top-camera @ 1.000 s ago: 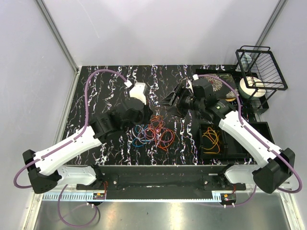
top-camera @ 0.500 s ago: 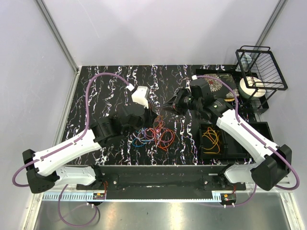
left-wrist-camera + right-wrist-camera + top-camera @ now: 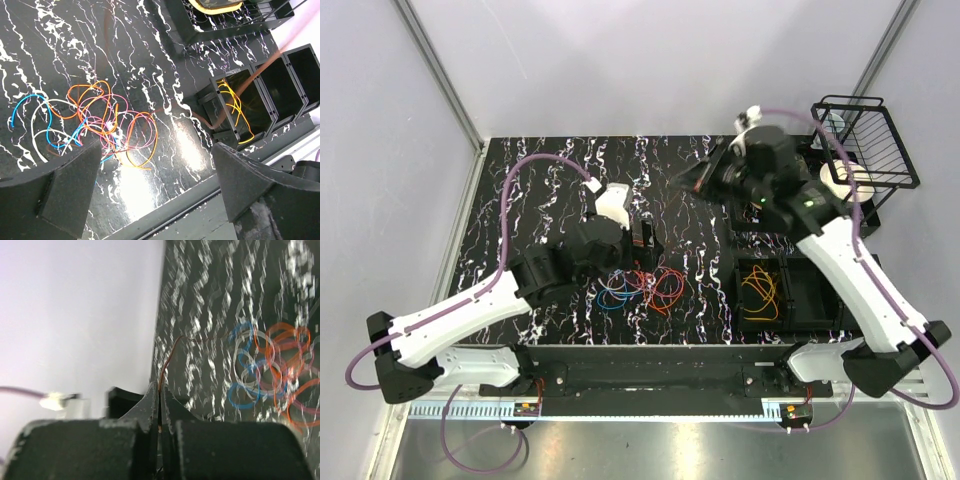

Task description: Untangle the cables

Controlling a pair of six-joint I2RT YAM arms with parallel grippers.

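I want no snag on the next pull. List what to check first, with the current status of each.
1. Grip: ok. The right gripper has its jaws shut on the brown cable.
2. Helper arm: ok. The left gripper is open, empty and above the tangle.
3. Brown cable free of the tangle: cannot tell. Its lower run is blurred where it heads toward the loops.
4. Drop-off: ok. The bin holds yellow cables in one compartment; the neighbouring compartments look empty.
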